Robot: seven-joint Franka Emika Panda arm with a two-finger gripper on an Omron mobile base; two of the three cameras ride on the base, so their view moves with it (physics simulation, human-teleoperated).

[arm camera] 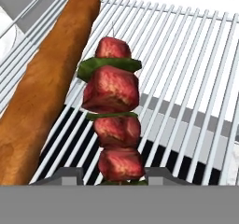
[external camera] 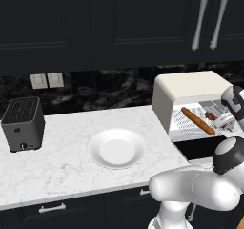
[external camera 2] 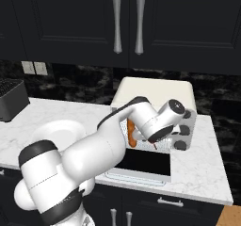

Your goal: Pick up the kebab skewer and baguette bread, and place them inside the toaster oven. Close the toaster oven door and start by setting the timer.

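My gripper (arm camera: pixel 112 175) is shut on the kebab skewer (arm camera: pixel 112 120), whose lowest meat chunk sits between the two dark fingertips (arm camera: pixel 65 174). The skewer hangs just over the wire rack (arm camera: pixel 186 78) inside the cream toaster oven (external camera: pixel 186 92). Beside the skewer, the long orange-brown baguette bread (arm camera: pixel 46 92) lies on the same rack. From the left base view, the baguette (external camera: pixel 197 120) lies slanted in the oven, with the kebab skewer (external camera: pixel 209 114) and my gripper (external camera: pixel 224 123) to its right. The toaster oven door (external camera 2: pixel 141 164) is folded down open.
An empty white plate (external camera: pixel 116 148) sits on the marble counter left of the oven. A black slot toaster (external camera: pixel 23 123) stands at the far left. Dark knobs (external camera 2: pixel 186 128) line the oven's right side. Dark cabinets hang above.
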